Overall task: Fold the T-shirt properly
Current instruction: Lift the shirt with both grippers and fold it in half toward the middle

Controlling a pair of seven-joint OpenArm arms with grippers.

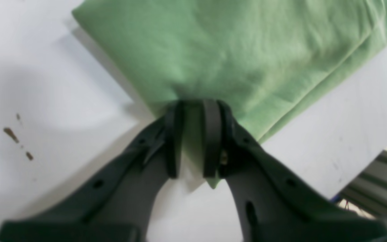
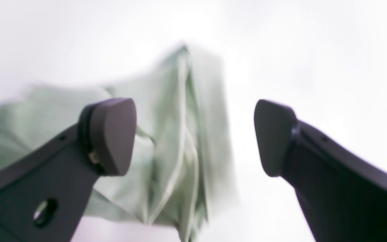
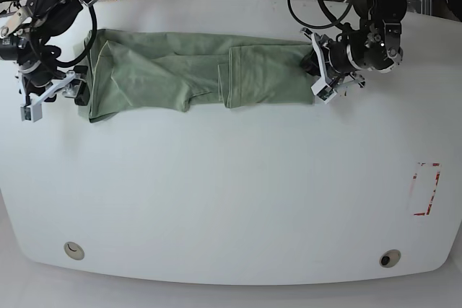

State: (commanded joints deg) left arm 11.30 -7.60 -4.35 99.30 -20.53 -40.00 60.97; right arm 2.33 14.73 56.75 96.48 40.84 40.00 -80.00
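Blurred T-shirt (image 2: 176,141) in right wrist view

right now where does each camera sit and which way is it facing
Left wrist: on the left arm, looking down its jaws, closed on a T-shirt corner.
Right wrist: on the right arm, looking past open jaws at the shirt's folded end.
Base: overhead, facing down on the white table, both arms at the shirt's ends.
All three share the shirt.
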